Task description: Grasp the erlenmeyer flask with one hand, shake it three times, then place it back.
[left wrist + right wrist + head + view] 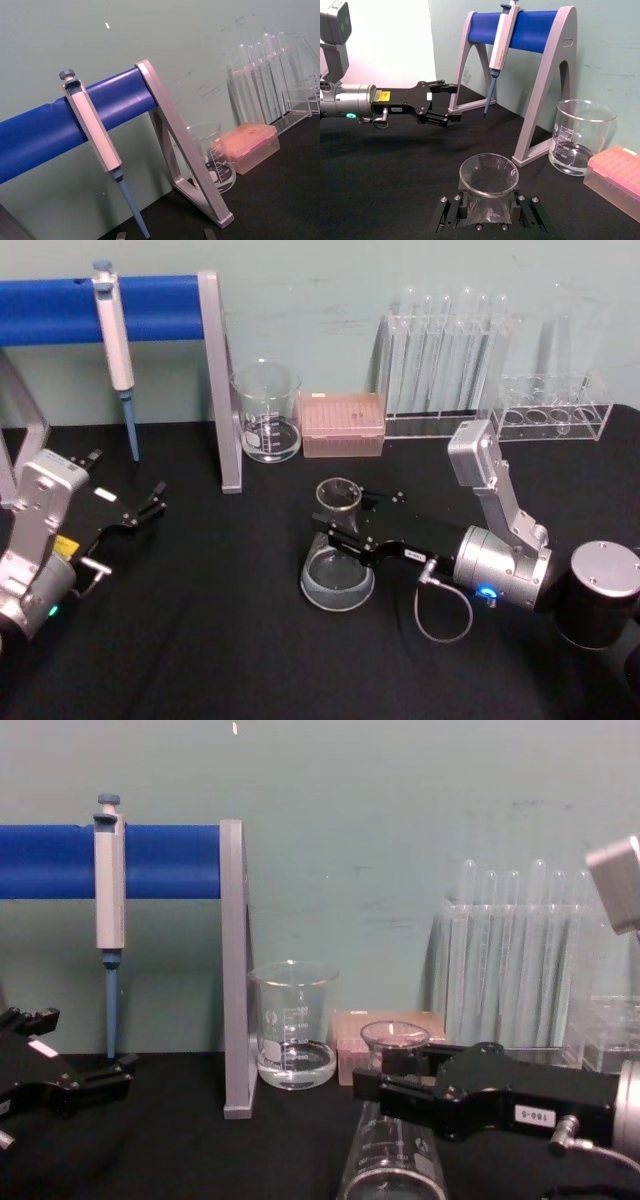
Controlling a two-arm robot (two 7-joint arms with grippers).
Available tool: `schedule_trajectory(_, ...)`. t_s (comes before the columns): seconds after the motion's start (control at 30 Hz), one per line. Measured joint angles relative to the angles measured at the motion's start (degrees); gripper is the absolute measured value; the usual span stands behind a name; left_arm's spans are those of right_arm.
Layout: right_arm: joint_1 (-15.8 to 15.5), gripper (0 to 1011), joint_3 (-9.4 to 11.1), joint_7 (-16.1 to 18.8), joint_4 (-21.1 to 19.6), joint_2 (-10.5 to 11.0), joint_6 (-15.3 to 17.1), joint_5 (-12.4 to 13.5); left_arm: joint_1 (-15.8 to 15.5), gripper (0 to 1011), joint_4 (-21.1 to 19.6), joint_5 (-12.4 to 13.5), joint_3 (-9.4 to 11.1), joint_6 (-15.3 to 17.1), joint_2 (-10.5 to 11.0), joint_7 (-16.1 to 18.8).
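Right gripper [338, 528] is out over the middle of the black table [200, 640], reaching in from the right. Its jaws sit around the neck of the erlenmeyer flask [336, 580] just under the flared rim. In the right wrist view the pads lie flat against the glass on both sides, so I read them as pinching the neck. The flask stands upright, and its base looks to be on the cloth with a little clear liquid inside.

Left gripper [150, 502] is parked well above the table at the left, jaws spread, holding nothing.

My read is that the hold is made and the lift and shakes are ahead — or the flask has been set down again; I cannot tell which.

Notes for the step:
- Confirm a firm pinch before raising; the neck is smooth, and the flare is the only backstop against slipping.
- Lift straight up, clear of the table.
- Keep the swings short and the neck upright — the mouth is open.
- The beaker [267, 415] and pink tip box [342, 425] stand near behind, so shake side to side, not toward them.
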Motion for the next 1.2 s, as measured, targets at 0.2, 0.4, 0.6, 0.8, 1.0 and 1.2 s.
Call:
schedule_trajectory(0.2, 0.0, 450, -0.1, 0.3, 0.3, -0.1, 0.1, 0.0, 0.0, 1001, 0.0, 0.0, 0.0, 0.0, 0.0, 0.0)
schedule_trajectory(0.4, 0.0, 450, -0.2, 0.3, 0.3, -0.1, 0.4, 0.2, 0.0, 1001, 0.0, 0.0, 0.0, 0.0, 0.0, 0.0)
schedule_trajectory(0.6, -0.1, 450, -0.2, 0.2, 0.3, 0.0, 0.6, 0.1, 0.0, 1001, 0.0, 0.0, 0.0, 0.0, 0.0, 0.0)
schedule_trajectory(0.8, 0.0, 450, -0.2, 0.3, 0.3, 0.1, 0.7, 0.0, 0.0, 1001, 0.0, 0.0, 0.0, 0.0, 0.0, 0.0)
schedule_trajectory(1.0, -0.1, 450, -0.2, 0.3, 0.2, 0.0, 0.7, 0.0, 0.0, 1001, 0.0, 0.0, 0.0, 0.0, 0.0, 0.0)
schedule_trajectory(1.2, -0.1, 450, -0.2, 0.3, 0.2, 0.0, 0.7, 0.0, 0.0, 1001, 0.0, 0.0, 0.0, 0.0, 0.0, 0.0)
